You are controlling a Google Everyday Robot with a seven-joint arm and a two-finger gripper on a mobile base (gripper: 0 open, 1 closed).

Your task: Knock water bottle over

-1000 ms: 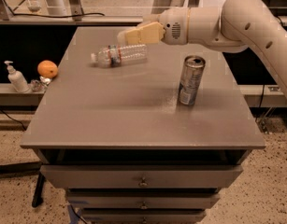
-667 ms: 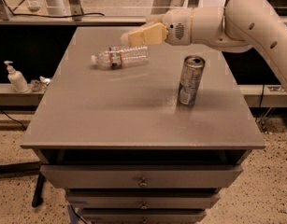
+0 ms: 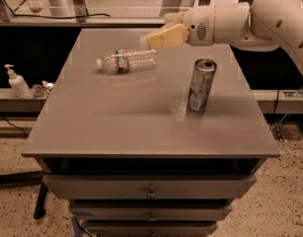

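Note:
The water bottle (image 3: pixel 127 60) lies on its side on the grey table (image 3: pixel 116 122), at the back left, white cap pointing left and label band near its middle. My gripper (image 3: pixel 150 40) hangs above the table just right of the bottle's base, its cream fingers pointing left, apart from the bottle. The white arm reaches in from the upper right.
A silver drink can (image 3: pixel 202 85) stands upright on the right half of the table, below the arm. A white pump-top dispenser bottle (image 3: pixel 16 82) stands on a low shelf left of the table. Drawers sit under the table's front edge.
My gripper has drawn back to the right, away from the bottle. The bottle lies on its side throughout. The orange on the left shelf is no longer in view.

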